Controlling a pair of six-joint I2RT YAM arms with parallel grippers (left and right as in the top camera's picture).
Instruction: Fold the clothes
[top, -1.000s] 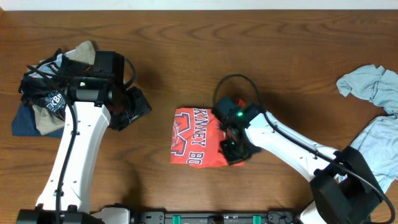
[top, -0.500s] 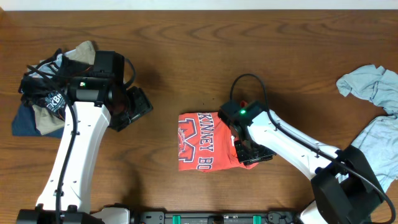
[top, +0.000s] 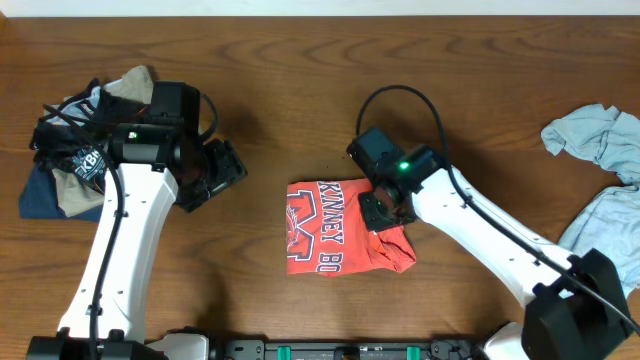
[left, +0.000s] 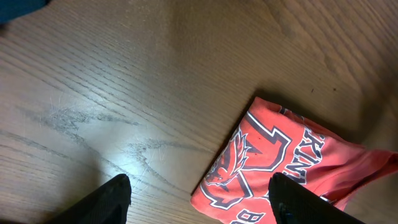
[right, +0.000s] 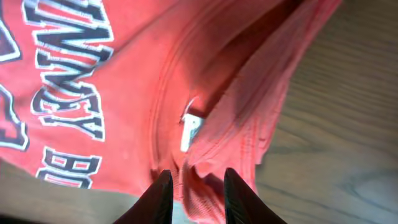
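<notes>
The coral-red T-shirt (top: 335, 240) lies folded in a small rectangle at the table's middle, white lettering up, and its right edge is rumpled. My right gripper (top: 385, 208) hovers over that upper right edge. In the right wrist view its fingers (right: 163, 193) stand a little apart and the right gripper (right: 198, 199) is closing, with loose red fabric and the neck label (right: 188, 132) beneath. My left gripper (top: 215, 172) hangs wide open to the shirt's left. The left wrist view shows this open left gripper (left: 202, 208) empty above the shirt's logo corner (left: 249, 162). A pale grey-blue shirt (top: 605, 150) lies crumpled at the far right.
A heap of dark and beige garments (top: 70, 155) sits at the far left, behind the left arm. The right arm's black cable (top: 400, 100) loops above the red shirt. Bare wooden table (top: 280, 110) surrounds the shirt.
The right gripper pulled the shirt's right side a little rightward, opened, and moved up from the lower right corner to the upper right edge. The left arm stayed put.
</notes>
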